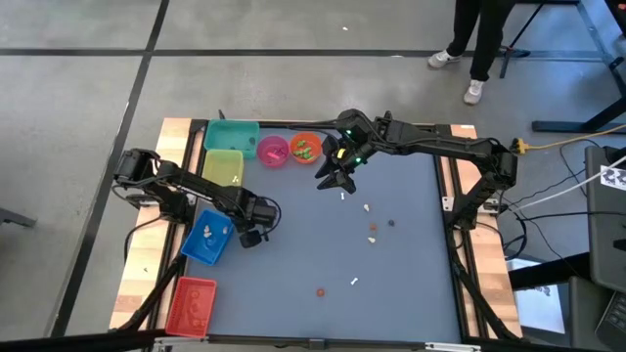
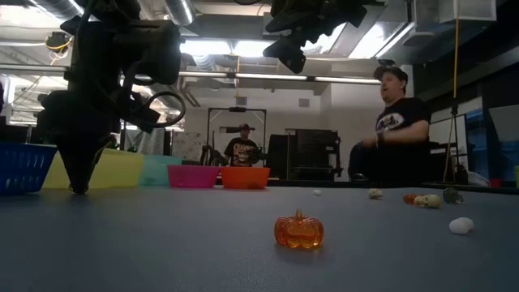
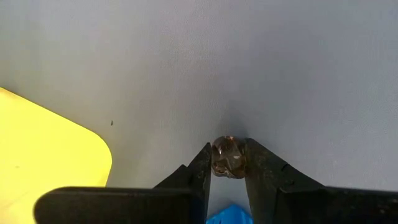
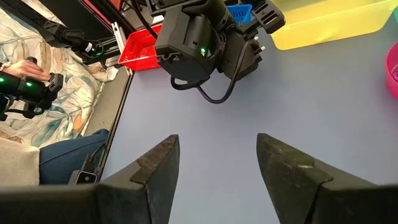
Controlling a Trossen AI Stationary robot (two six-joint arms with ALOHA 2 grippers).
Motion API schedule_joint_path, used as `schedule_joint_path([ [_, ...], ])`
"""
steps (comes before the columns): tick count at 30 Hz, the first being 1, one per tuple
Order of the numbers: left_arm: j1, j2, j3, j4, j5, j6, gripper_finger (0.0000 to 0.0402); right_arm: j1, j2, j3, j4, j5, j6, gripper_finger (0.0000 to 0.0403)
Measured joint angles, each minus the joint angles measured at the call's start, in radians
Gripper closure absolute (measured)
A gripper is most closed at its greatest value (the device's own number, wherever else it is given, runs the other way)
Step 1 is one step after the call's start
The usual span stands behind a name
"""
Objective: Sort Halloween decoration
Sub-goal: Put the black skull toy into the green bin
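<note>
Left claw (image 3: 229,163) pinches a tiny brownish trinket (image 3: 227,157) at its fingertips, low over the surface (image 3: 249,62) beside the blue bin (image 1: 208,238). Right claw (image 4: 217,163) hovers wide, empty. Grip looks marginal; a jolt during lift could pop the trinket loose.

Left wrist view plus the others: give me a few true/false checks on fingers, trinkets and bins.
1. The left gripper has its fingers closed on a small brownish trinket. True.
2. The right gripper also holds a trinket. False: its fingers stand open with nothing between them.
3. An orange pumpkin trinket sits alone on the mat nearest the low camera. True.
4. The left gripper is working over the red bin. False: in the high view it is beside the blue bin.
5. The pink bowl and orange bowl stand side by side at the far edge of the table. True.
</note>
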Motion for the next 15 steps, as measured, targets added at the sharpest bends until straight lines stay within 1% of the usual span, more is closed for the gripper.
schedule_joint_path([
  [11, 0.0, 0.0, 0.002, -0.003, 0.001, -0.001, 0.0349, 0.0, 0.0, 0.0, 0.0, 0.0, 0.0, 0.0189],
  [15, 0.0, 0.003, 0.038, -0.001, 0.013, 0.0, 0.0349, 0.0, 0.0, 0.0, 0.0, 0.0, 0.0, 0.0189],
])
